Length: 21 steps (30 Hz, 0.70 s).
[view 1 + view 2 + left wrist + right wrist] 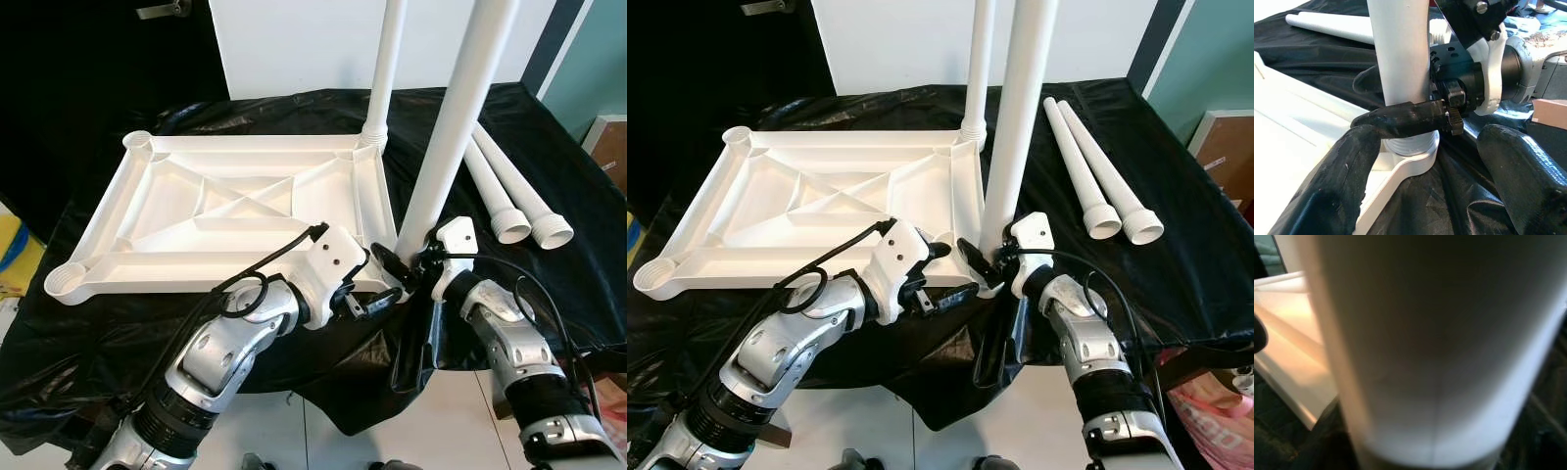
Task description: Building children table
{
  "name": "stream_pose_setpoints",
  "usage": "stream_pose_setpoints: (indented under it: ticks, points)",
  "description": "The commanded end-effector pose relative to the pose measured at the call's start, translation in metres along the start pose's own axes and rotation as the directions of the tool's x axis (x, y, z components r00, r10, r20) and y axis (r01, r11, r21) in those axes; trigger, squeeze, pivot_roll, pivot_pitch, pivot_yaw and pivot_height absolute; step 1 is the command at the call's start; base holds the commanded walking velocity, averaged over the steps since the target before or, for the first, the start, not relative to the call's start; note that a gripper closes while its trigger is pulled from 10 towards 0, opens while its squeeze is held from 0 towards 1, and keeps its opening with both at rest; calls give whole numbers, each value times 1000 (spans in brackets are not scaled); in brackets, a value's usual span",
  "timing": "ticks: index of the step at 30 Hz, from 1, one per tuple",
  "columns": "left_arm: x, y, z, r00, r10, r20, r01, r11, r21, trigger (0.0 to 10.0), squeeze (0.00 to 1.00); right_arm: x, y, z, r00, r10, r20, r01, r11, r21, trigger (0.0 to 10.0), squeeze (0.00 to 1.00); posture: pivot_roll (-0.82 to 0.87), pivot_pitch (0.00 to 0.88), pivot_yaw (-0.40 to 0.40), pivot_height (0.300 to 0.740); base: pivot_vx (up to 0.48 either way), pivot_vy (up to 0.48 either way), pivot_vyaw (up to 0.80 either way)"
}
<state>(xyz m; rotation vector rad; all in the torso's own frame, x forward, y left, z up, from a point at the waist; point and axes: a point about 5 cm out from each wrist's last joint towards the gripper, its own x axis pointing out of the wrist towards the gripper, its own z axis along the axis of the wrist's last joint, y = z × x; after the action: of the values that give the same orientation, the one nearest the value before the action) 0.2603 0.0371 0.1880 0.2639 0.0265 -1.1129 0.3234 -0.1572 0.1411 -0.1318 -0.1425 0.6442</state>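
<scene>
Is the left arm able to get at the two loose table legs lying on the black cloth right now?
Probably not: the loose legs lie on the robot's right, beyond the upright leg and the right gripper.

Bright, sharp; right wrist perhaps defocused

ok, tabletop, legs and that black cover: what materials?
Tabletop: likely moulded white plastic, with ribbed underside and smooth satin sheen. Legs: matching white plastic tubes, threaded collars. Black cover: thin glossy plastic sheeting, crinkled and reflective.
</scene>
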Motion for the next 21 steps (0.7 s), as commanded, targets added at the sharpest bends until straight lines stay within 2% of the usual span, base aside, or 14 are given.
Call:
stream_pose_setpoints:
  ticks: [1, 9, 10, 11, 12, 16, 17, 21]
  points:
    - [-1, -1, 0, 1000, -13, -9, 13, 1000, 5, 10000, 0, -3, -3, -6, 1000, -10, -28, 10, 1000, 3, 0, 0, -78, 107, 21, 740, 0, 0, 0]
    - [-2, -1, 0, 1000, -10, -8, 10, 1000, 3, 10000, 0, -6, -5, -14, 997, -38, -60, 40, 998, 42, 0, 0, -83, 108, 24, 740, 0, 0, 0]
    - [-2, -1, 0, 1000, -11, -8, 11, 1000, 3, 10000, 0, -7, -5, -15, 997, -50, -63, 53, 997, 49, 3490, 0, -84, 108, 24, 740, 0, 0, 0]
    - [-2, -1, 0, 1000, -11, -8, 11, 1000, 3, 10000, 0, -7, -5, -15, 997, -50, -63, 53, 997, 49, 3490, 0, -84, 108, 24, 740, 0, 0, 0]
    - [-2, -1, 0, 1000, -12, -8, 12, 1000, 3, 10000, 0, -7, -5, -16, 995, -73, -65, 77, 995, 61, 10000, 0, -86, 110, 25, 740, 0, 0, 0]
    - [-2, -1, 0, 1000, -15, -8, 15, 1000, 3, 10000, 0, -7, -5, -17, 988, -129, -81, 135, 988, 71, 10000, 0, -88, 110, 26, 740, 0, 0, 0]
    - [-1, -1, 0, 1000, -16, -8, 16, 1000, 2, 10000, 0, -6, -5, -19, 979, -178, -101, 184, 981, 57, 10000, 0, -88, 110, 25, 740, 0, 0, 0]
    - [-1, -2, 0, 1000, -18, -7, 18, 1000, 1, 10000, 0, -3, -2, -19, 960, -255, -112, 264, 962, 75, 10000, 0, -91, 110, 25, 740, 0, 0, 0]
